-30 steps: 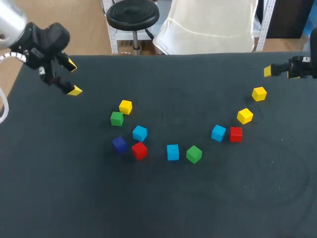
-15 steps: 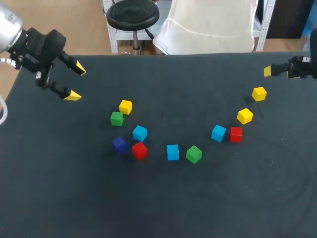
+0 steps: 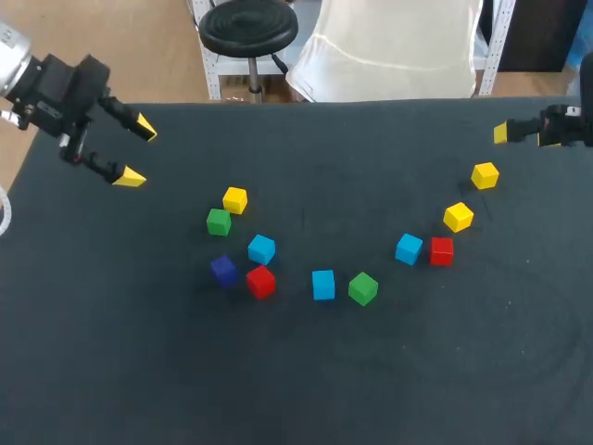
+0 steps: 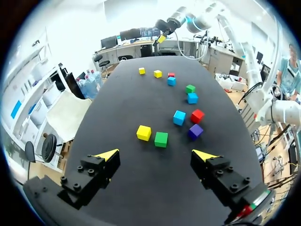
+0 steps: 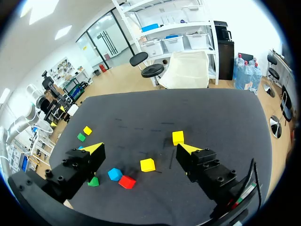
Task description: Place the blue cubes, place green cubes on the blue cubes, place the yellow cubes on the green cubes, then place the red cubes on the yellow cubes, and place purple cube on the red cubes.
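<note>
Left gripper (image 3: 136,153) has stayed near the left far corner of the table (image 3: 306,371) and rolled a little. Its fingers are spread, with nothing in them. Right gripper (image 5: 139,149) hasn't budged at the far right edge, also spread and empty. No cube has moved. Blue cubes (image 3: 261,248), green cubes (image 3: 219,222), yellow cubes (image 3: 458,217), red cubes (image 3: 260,281) and purple cube (image 3: 223,270) lie loose in an arc mid-table, none stacked. Stacking looks not yet begun; the left arm is probably just repositioning.
</note>
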### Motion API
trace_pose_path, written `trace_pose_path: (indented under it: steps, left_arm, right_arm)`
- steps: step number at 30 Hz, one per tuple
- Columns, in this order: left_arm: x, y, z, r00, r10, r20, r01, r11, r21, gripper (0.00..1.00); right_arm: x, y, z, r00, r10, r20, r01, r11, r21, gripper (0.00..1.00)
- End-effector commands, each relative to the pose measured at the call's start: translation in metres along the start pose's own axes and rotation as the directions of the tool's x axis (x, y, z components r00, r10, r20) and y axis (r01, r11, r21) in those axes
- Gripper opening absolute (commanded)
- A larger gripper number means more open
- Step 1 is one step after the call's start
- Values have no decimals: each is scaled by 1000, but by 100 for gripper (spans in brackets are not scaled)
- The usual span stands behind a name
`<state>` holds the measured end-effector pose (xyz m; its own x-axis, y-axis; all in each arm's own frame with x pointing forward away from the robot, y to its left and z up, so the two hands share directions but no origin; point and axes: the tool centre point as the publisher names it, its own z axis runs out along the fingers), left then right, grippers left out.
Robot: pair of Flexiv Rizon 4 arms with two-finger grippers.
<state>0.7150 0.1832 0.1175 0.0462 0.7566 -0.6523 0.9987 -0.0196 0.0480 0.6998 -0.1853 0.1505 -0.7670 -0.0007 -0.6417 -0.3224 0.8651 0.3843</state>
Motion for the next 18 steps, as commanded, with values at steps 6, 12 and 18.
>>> trace_pose_path:
  steps: [6,12,18]
  left_arm:
    - [-3,1,-1,1000,1,-9,-1,1000,1,100]
    - [-3,1,-1,1000,1,-9,-1,1000,1,100]
    - [-3,1,-1,1000,1,-9,-1,1000,1,100]
  right_arm:
    - [0,1,0,1000,0,1,0,1000,4,100]
    - [0,1,0,1000,0,1,0,1000,4,100]
    - [4,2,-3,991,-129,-35,126,989,-73,100]
